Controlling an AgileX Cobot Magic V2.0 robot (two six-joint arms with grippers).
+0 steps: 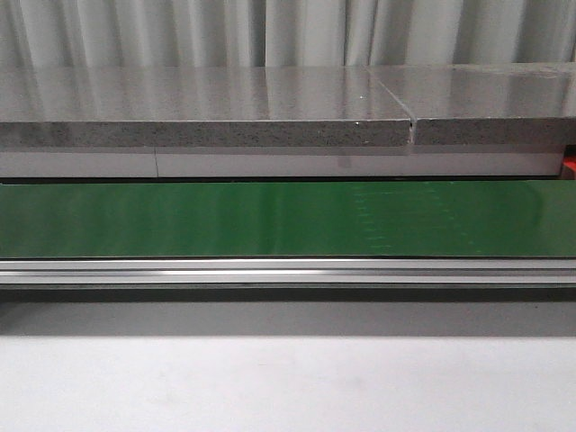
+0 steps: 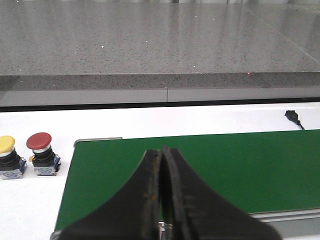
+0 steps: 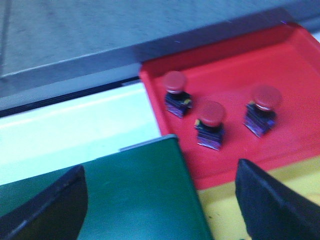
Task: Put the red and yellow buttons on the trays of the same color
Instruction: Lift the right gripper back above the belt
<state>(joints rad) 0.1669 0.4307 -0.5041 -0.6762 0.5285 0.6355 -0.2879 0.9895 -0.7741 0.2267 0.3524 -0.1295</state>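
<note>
Red buttons [image 3: 212,114] x3 in red tray [image 3: 295,65].

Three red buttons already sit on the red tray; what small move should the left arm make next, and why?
Probably open the left tool, now shut and empty over the green belt, and shift it toward the red button beside the yellow button on the white surface off the belt's end. Both remain unsorted. The right tool hangs open near the red tray.

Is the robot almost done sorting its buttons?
Partly. Three red buttons already sit on the red tray. Neither the shut left gripper nor the open right gripper holds anything. A yellow button and a red button still wait beside the green belt.
</note>
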